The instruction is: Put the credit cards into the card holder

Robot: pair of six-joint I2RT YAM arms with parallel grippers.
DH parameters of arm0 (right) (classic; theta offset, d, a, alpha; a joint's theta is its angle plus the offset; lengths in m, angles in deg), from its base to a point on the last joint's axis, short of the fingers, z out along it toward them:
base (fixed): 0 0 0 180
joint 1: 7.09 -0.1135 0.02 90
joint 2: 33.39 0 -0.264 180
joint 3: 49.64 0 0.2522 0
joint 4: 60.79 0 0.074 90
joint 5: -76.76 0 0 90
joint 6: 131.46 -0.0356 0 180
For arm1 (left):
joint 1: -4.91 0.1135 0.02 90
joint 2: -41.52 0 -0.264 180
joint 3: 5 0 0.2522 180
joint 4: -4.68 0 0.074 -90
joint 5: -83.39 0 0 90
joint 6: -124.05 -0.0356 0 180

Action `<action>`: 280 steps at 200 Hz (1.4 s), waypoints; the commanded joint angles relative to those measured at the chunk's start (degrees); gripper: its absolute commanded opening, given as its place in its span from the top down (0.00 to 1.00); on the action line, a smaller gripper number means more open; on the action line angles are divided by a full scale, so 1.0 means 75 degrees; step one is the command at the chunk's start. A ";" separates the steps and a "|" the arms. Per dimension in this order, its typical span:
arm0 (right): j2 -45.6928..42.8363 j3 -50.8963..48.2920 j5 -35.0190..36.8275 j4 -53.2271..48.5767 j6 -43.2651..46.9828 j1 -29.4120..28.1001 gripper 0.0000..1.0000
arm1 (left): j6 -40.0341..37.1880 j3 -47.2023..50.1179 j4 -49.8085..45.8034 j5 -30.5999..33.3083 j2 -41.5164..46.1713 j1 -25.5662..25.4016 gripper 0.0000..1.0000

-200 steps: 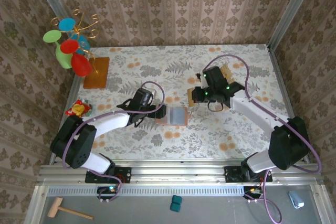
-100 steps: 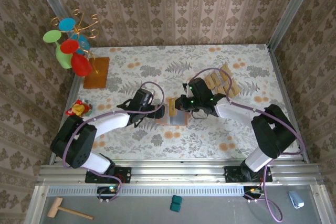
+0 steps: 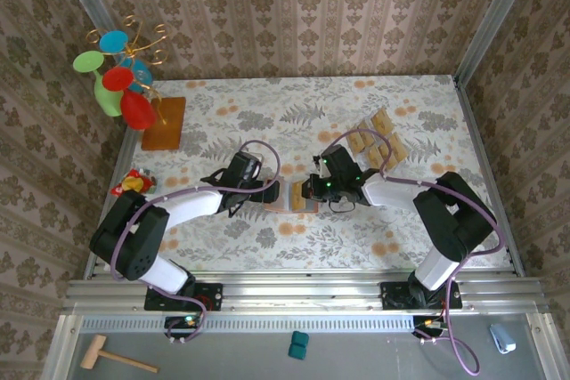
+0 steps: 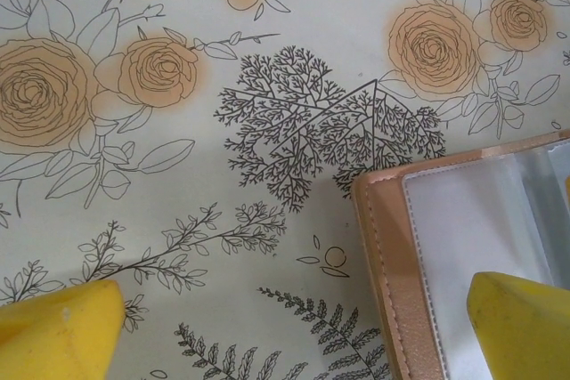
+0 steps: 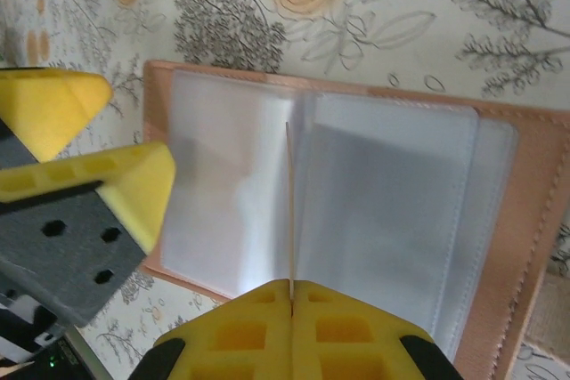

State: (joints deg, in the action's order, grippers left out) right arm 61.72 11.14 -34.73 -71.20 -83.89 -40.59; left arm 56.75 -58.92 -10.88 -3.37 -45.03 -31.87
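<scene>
The card holder (image 5: 392, 211) lies open on the flowered table, its clear sleeves facing up, and it is also at the table's middle (image 3: 301, 202). My right gripper (image 5: 291, 287) is shut on one of the credit cards (image 5: 289, 193), seen edge-on and standing upright over the holder's centre fold. From above, the right gripper (image 3: 310, 190) hangs over the holder. More tan credit cards (image 3: 376, 143) lie at the back right. My left gripper (image 4: 289, 335) is open at the card holder (image 4: 396, 264), one yellow finger (image 4: 521, 322) over its left page and the other on the table.
A clear tray (image 3: 394, 150) holds the spare cards. An orange-brown wooden board (image 3: 164, 124) with a colourful ornament stand (image 3: 118, 76) sits at the back left. A red and yellow toy (image 3: 131, 184) lies at the left edge. Patterned walls close in three sides.
My right arm has swung left from beside the card tray to above the open card holder, carrying the card. The left arm has stayed put.
</scene>
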 commanded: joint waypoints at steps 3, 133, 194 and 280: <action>0.0103 -0.0118 -0.0144 0.0291 0.0021 0.0127 1.00 | -0.0146 -0.0151 -0.0213 -0.0039 -0.0055 -0.0045 0.00; 0.0252 -0.0305 -0.0544 0.0781 -0.0131 0.0322 1.00 | -0.0651 -0.0892 -0.1110 0.0759 -0.0806 -0.0430 0.00; 0.0127 -0.0694 -0.0574 0.0876 -0.0049 0.0609 1.00 | -0.0512 -0.0797 -0.1166 0.0877 -0.0942 -0.0435 0.00; 0.0408 -0.1266 -0.0600 0.1287 -0.0072 0.0926 1.00 | -0.0486 -0.0704 -0.1052 0.0891 -0.1024 -0.0434 0.00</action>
State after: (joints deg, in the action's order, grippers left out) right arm 63.17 3.17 -39.67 -60.75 -84.37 -33.97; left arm 52.86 -64.45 -17.11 1.16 -51.45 -34.88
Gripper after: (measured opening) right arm 0.066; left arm 0.999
